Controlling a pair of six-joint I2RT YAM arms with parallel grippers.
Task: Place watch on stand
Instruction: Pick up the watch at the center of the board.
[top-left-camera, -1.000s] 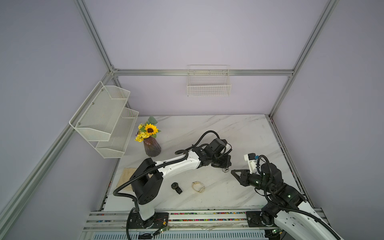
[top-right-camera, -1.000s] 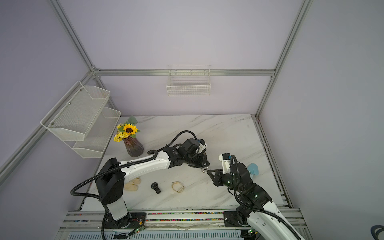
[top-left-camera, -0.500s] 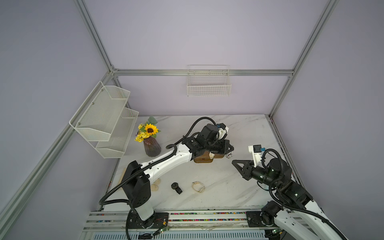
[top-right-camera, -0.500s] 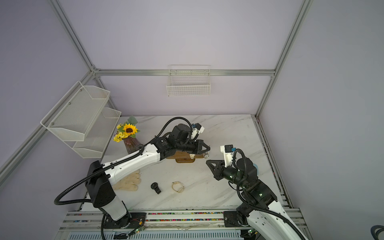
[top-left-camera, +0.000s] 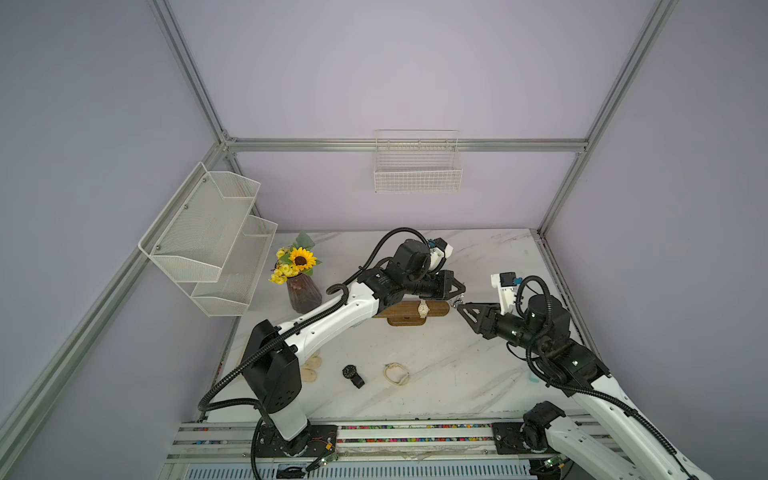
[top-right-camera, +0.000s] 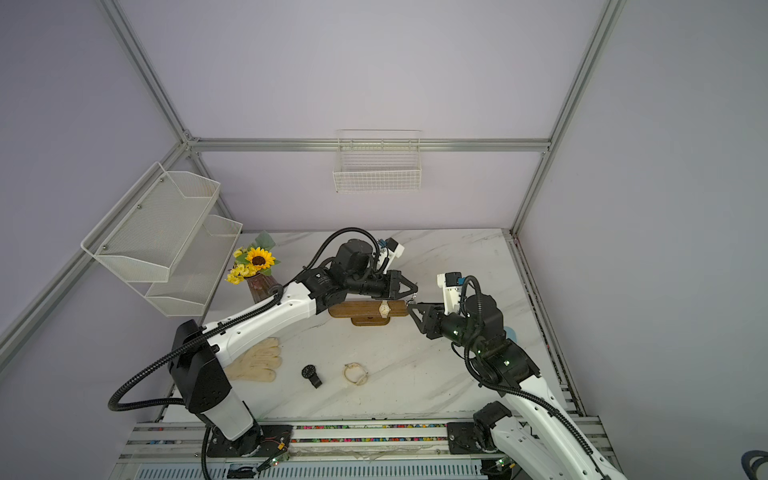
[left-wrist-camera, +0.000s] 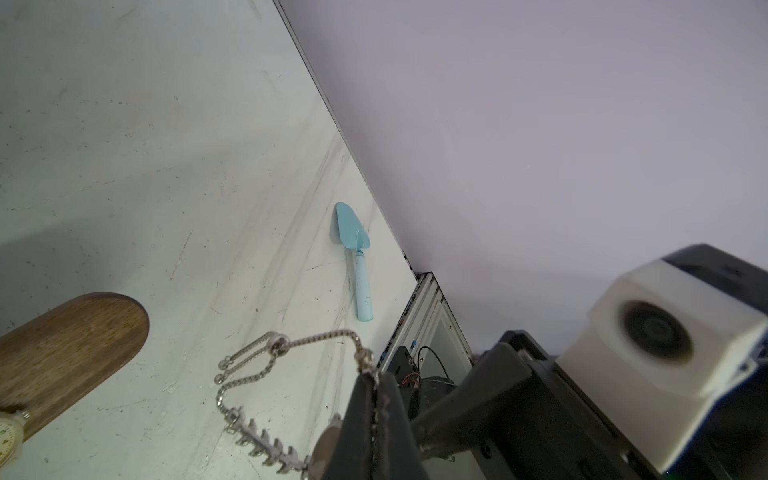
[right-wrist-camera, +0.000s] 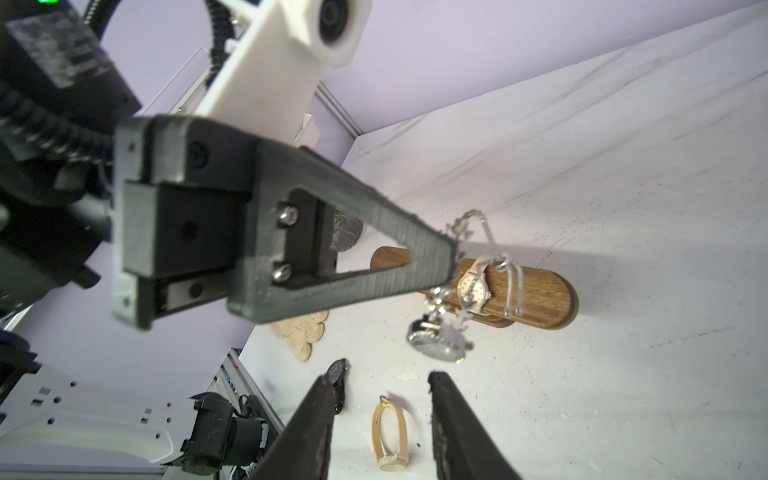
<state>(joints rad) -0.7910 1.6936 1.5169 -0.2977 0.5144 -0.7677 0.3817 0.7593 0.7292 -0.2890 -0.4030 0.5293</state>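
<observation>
A silver chain-strap watch (right-wrist-camera: 436, 345) hangs from my left gripper (left-wrist-camera: 376, 384), which is shut on its chain just off the right end of the stand. The chain (left-wrist-camera: 249, 432) loops down in the left wrist view. The stand (top-left-camera: 399, 309) (top-right-camera: 357, 309) is a brown wooden bar on an oval base, and a cream-faced watch (top-left-camera: 423, 308) (right-wrist-camera: 473, 286) is wrapped round it. My right gripper (right-wrist-camera: 381, 377) is open just below and in front of the hanging watch, with nothing between its fingers. In both top views, the left gripper (top-left-camera: 457, 296) and right gripper (top-left-camera: 463, 309) nearly meet.
A black watch (top-right-camera: 311, 374) and a beige-strap watch (top-right-camera: 355, 372) lie on the marble table near the front. Cream gloves (top-right-camera: 257, 361) lie front left. A vase of sunflowers (top-right-camera: 257, 282) stands back left. A blue trowel (left-wrist-camera: 357, 253) lies by the right edge.
My left gripper has lifted and moved back to the stand's right end with the silver watch. The right gripper followed it and opened its jaws.
</observation>
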